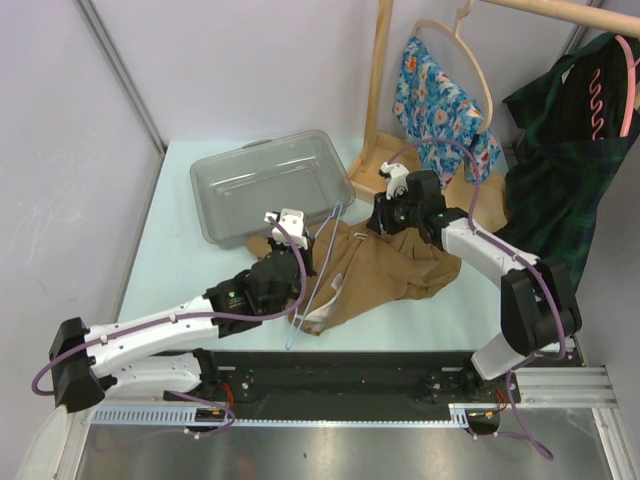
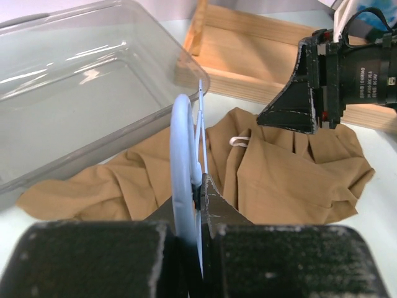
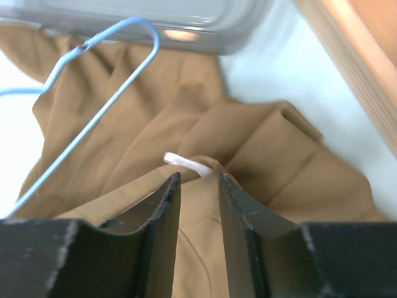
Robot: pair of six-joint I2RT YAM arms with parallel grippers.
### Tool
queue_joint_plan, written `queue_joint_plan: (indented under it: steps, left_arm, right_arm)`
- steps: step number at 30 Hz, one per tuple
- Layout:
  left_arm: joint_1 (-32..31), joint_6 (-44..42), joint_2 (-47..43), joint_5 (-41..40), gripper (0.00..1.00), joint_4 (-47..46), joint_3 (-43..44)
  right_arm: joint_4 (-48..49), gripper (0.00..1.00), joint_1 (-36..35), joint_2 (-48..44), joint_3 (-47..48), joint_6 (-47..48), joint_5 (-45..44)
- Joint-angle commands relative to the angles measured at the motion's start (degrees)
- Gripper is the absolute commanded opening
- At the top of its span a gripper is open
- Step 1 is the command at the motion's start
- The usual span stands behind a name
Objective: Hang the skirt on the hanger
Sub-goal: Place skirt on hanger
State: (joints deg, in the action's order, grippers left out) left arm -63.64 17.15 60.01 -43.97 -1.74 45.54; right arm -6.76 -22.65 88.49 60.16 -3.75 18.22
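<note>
Our left jaws are shut tight on the blue wire hanger (image 2: pixel 178 149), which stands up on its thin edge between them. Our right jaws have only a small gap, and that gap is empty. They hover above the tan skirt. A little white loop (image 3: pixel 186 164) on the skirt pokes out right at their tips, at 12 o'clock in the right wrist view. From above, the hanger's long side runs from 1 o'clock to 7 o'clock. The skirt lies crumpled on the worktop (image 1: pixel 175 260), stretched from 9 o'clock to 3 o'clock, so the two cross near the skirt's left part. Most of the skirt is at 3 o'clock from our left jaws, and the right arm (image 1: pixel 480 250) is the nearer one to it. We think the skirt's top edge has to come up to the hanger next. The clear plastic bin (image 1: pixel 270 180) sits at 12 o'clock from the left jaws, right beside the skirt. The wooden rack (image 1: pixel 378 80) stands behind at 1 o'clock.
</note>
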Motion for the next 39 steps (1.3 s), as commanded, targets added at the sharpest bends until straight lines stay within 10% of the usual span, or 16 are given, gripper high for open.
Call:
queue_joint_plan:
  steps: [1,14,39]
  left_arm:
    - [-0.3,2.6,-0.1,-3.8,0.0,1.2,2.7]
    - [-0.3,3.1,0.7,-2.4,0.0,1.3,3.2]
    - [-0.3,2.4,0.5,-0.7,0.0,0.6,2.3]
  right_arm:
    - [1.6,0.34,1.1,3.3,5.3,10.6,10.4]
    - [-15.0,0.36,-0.6,7.9,13.1,24.0,15.6]
    - [-10.8,0.35,-4.8,11.1,13.4,24.7,0.0]
